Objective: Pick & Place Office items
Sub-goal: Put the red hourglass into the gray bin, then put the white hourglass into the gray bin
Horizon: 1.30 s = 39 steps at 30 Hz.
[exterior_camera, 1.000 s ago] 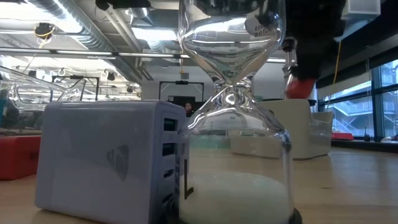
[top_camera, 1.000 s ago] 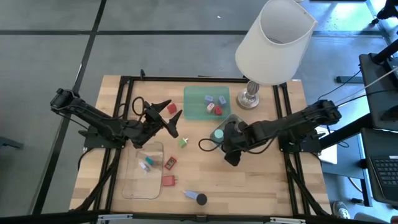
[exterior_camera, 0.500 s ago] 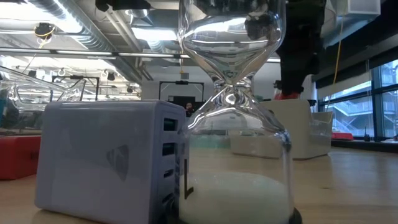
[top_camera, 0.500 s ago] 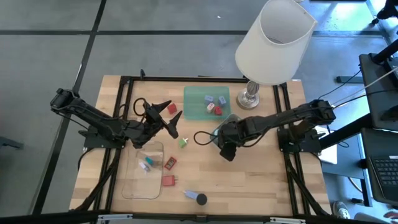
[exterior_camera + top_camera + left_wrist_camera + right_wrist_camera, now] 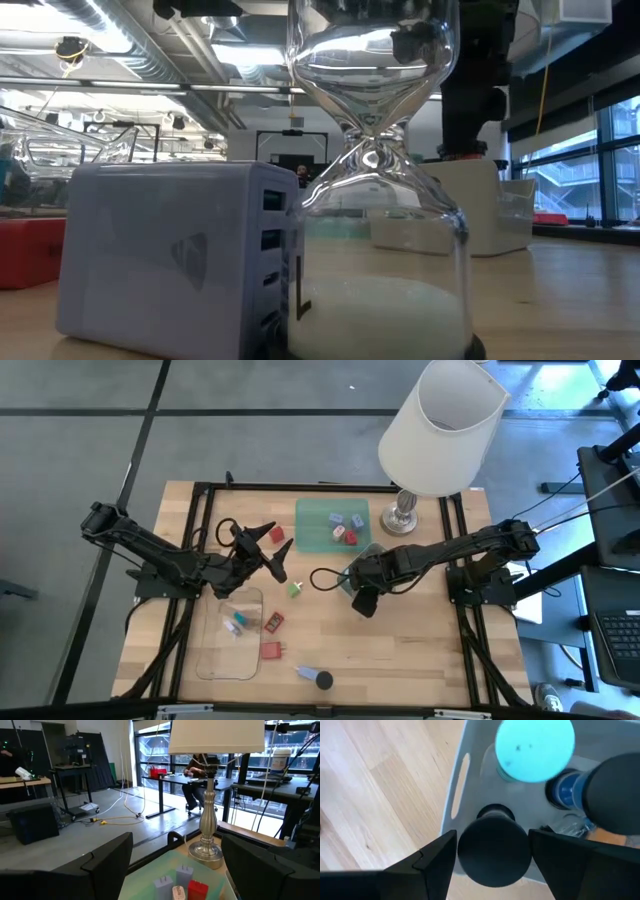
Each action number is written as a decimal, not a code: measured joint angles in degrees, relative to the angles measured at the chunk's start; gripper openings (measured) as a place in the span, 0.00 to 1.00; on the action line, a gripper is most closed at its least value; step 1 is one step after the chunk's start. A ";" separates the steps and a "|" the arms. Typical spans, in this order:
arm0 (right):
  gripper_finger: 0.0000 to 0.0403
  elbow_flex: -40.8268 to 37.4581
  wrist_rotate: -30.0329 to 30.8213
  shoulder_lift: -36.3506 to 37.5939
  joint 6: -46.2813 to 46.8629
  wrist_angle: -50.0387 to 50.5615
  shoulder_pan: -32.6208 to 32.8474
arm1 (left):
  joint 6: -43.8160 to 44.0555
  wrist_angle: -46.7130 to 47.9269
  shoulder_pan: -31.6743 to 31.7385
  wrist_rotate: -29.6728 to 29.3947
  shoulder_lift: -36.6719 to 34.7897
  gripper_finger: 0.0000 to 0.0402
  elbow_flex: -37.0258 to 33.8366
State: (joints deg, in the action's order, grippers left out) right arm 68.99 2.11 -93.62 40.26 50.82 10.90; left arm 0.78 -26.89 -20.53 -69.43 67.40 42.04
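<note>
Round black cap (image 5: 494, 851) between right claw (image 5: 492, 857), smooth grey tray (image 5: 470, 750)

We see the whole table (image 5: 400, 660) from straight above. The low view sits at tabletop level, an hourglass (image 5: 375, 180) filling its centre. The left wrist view faces the lamp (image 5: 212, 795), shared with the top view. The right wrist view looks close down into a grey tray (image 5: 470, 750).
</note>
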 joint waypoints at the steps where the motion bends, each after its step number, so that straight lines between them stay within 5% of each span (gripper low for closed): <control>1: 0.62 0.00 0.01 0.00 -0.53 -0.27 0.00 | 0.00 0.00 0.00 0.00 0.00 0.75 0.00; 8: 0.62 0.88 0.01 0.00 -3.68 -0.29 -0.68 | 0.00 0.00 0.00 0.00 0.00 0.75 0.00; 18: 0.62 12.43 3.33 0.09 -11.55 6.54 -0.14 | -2.47 -0.01 -0.03 -5.48 0.00 0.75 0.00; 31: 0.62 14.62 2.99 0.11 -22.81 -4.90 14.16 | -1.94 0.15 -4.58 -5.21 0.00 0.75 0.00; 39: 0.62 11.51 3.00 0.09 -25.96 -15.21 20.81 | 4.91 0.15 -7.97 3.92 0.00 0.75 0.00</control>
State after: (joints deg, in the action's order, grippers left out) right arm 80.50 5.11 -93.54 14.30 35.61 31.71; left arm 5.69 -26.74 -28.50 -65.51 67.40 42.04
